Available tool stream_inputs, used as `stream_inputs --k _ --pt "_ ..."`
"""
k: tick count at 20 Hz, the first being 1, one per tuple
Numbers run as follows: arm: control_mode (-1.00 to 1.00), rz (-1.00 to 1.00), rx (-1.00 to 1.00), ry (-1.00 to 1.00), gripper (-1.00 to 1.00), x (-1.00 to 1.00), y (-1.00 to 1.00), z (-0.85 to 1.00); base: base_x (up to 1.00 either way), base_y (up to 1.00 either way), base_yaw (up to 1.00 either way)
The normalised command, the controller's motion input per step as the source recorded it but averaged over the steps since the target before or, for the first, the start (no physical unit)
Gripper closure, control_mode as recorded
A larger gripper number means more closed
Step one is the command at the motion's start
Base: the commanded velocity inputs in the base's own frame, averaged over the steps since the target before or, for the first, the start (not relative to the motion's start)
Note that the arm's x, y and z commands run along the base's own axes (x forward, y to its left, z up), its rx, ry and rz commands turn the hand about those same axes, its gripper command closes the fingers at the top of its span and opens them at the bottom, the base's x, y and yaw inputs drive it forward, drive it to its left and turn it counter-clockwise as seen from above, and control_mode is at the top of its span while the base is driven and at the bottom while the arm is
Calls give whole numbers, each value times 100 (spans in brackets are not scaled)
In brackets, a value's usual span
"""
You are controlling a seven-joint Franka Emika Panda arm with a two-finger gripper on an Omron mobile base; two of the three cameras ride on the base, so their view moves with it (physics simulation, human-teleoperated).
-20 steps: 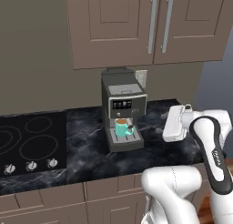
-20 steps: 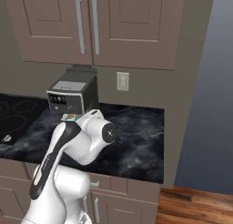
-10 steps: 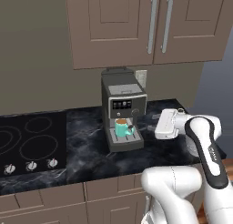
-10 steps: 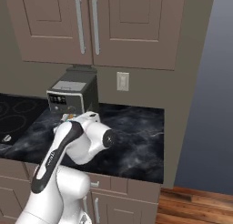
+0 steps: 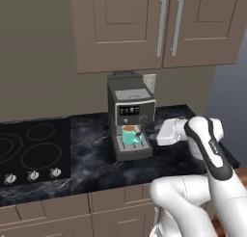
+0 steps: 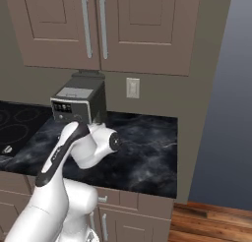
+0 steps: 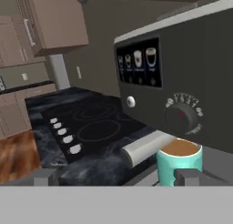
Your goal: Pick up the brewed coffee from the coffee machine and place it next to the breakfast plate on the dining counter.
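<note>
Near the middle of the left base view, green mug (image 5: 128,135) on coffee machine (image 5: 130,116) tray, pincer (image 5: 158,136) just right of it, wide open, holding nothing.

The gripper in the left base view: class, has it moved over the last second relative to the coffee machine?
Yes. The gripper has swung leftward across the counter toward the coffee machine, closing most of the gap, and now sits just right of the mug, jaws open.

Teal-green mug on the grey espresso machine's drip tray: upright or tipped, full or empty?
Upright and full: the teal-green mug stands level on the drip tray, brown coffee at its rim.
</note>
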Motion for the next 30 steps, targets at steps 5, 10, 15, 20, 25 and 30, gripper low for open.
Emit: stream_inputs --k 5,10,15,20,25,30 --pt "-100 1 0 2 -100 18 0 -47 0 0 0" --pt "-100 5 0 0 -100 16 8 -38 0 0 0" --pt "-100 7 -1 0 -100 10 23 -31 0 0 0" --pt "-100 6 0 0 -100 4 23 -17 0 0 0" --pt "-100 1 0 0 -100 15 4 -5 0 0 0" --pt "-100 0 0 0 -100 16 0 -7 0 0 0"
